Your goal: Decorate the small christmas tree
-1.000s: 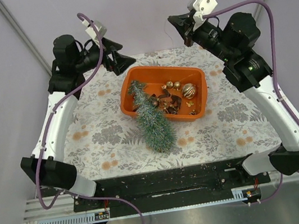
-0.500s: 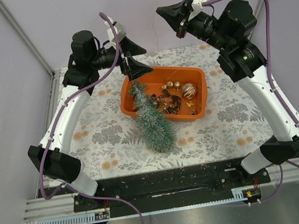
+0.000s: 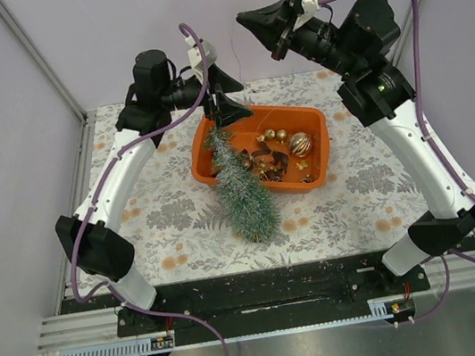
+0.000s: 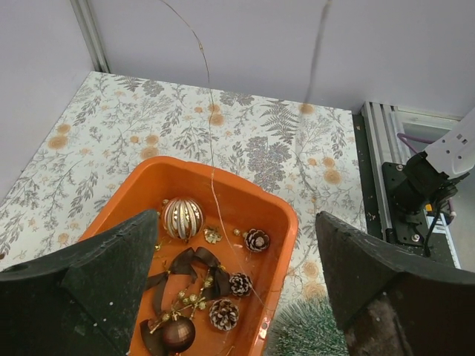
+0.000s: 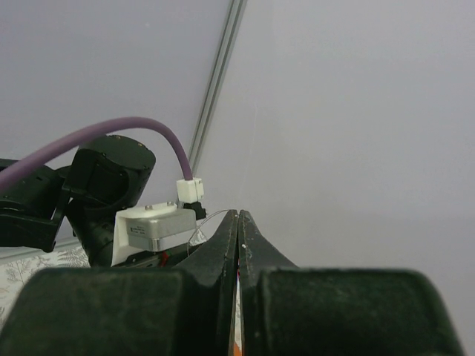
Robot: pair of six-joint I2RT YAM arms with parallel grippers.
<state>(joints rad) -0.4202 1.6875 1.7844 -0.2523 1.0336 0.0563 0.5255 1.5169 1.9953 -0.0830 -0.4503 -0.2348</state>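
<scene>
Apparently a thin thread (image 4: 210, 141) is being strung. The right gripper (image 3: 254, 24), raised at 1 o'clock, has its fingers pressed together, seemingly pinching the thread's top end. The left gripper (image 3: 229, 98) hovers spread wide and empty over the orange tray (image 3: 310, 112) at its 10 o'clock corner. The small christmas tree (image 3: 241, 186) stands upright by the tray, toward 6 o'clock. The left should centre the thread between its fingers before closing, staying clear of the needles.

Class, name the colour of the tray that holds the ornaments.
Orange. The tray shows best in the left wrist view.
</scene>
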